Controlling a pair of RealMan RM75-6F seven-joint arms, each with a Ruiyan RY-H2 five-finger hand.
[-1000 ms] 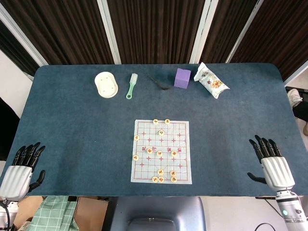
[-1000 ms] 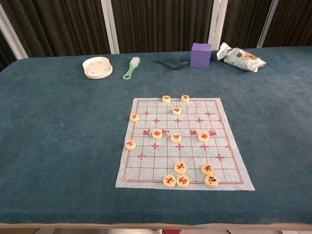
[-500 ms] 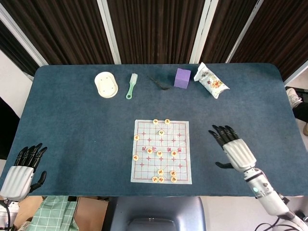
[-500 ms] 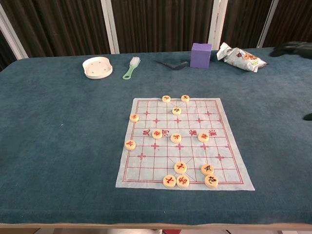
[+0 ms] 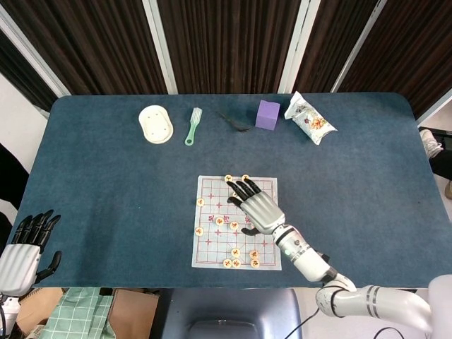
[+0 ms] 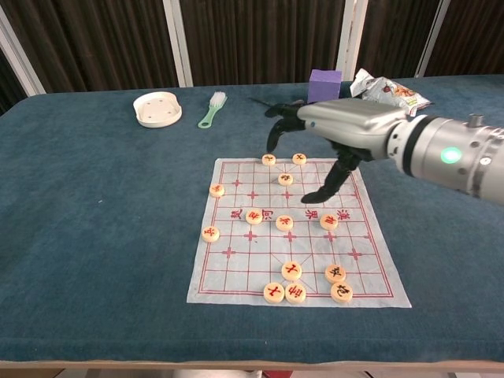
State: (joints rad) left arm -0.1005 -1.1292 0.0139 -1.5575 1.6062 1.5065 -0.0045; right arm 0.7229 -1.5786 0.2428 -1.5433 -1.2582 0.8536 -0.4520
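Note:
A paper Chinese chess board (image 5: pixel 212 248) lies at the table's near middle, with several round cream pieces (image 6: pixel 292 270) scattered on it. My right hand (image 5: pixel 256 205) hovers over the board's far half, palm down with fingers apart, and holds nothing. In the chest view the right hand (image 6: pixel 340 126) hangs above the pieces at the far edge (image 6: pixel 269 160), with its fingertips (image 6: pixel 273 138) pointing down near them. It hides part of the board in the head view. My left hand (image 5: pixel 25 247) stays off the table's near left corner, fingers extended and empty.
Along the far side of the blue table (image 5: pixel 106 198) stand a white round dish (image 5: pixel 155 124), a green brush (image 5: pixel 193 126), a dark spoon (image 5: pixel 235 123), a purple cube (image 5: pixel 268 114) and a snack packet (image 5: pixel 309 118).
My right hand has swept left from the table's near right edge to above the chess board. The left hand has stayed nearly still. The pieces have not moved.

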